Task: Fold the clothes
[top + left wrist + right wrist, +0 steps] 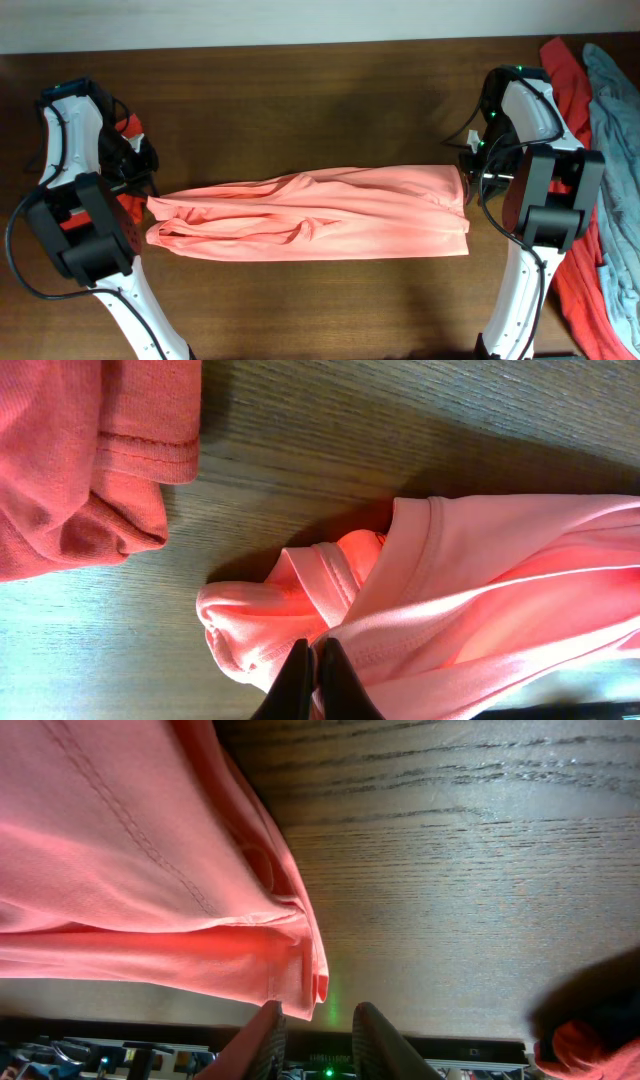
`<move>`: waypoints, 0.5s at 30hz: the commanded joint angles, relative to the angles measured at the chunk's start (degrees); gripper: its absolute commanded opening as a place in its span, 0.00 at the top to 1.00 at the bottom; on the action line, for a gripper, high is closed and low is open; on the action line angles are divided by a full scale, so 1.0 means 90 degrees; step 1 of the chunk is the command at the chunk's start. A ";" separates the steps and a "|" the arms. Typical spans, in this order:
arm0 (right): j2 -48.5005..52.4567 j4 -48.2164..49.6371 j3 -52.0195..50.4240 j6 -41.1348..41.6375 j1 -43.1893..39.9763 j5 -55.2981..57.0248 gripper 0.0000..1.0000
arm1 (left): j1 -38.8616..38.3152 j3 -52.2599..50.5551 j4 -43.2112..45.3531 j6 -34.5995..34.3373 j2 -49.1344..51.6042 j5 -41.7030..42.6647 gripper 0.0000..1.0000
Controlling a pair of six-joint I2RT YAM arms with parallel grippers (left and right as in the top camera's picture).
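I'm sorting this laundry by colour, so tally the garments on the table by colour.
Salmon-pink: 1, the shirt spread in the middle.
Coral-red: 2, the left garment and the right garment.
Grey-blue: 1, the grey-blue garment at the right edge.
Total: 4 in view.

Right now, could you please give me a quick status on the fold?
Left end effector shut on salmon-pink shirt, bunched end. Right end effector open at the opposite edge. Shirt stretched lengthwise mid-table. Spare clothes piled aside, right.
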 commanded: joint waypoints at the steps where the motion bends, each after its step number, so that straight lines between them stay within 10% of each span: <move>1: -0.0260 -0.0029 -0.0039 0.0010 -0.0039 0.0022 0.73 | 0.0044 0.0063 -0.0034 -0.0041 0.0056 -0.0095 0.97; 15: -0.0274 0.0386 -0.0022 -0.0296 -0.0041 -0.0330 0.81 | 0.0044 0.0056 -0.0214 -0.0039 0.0056 -0.0073 0.97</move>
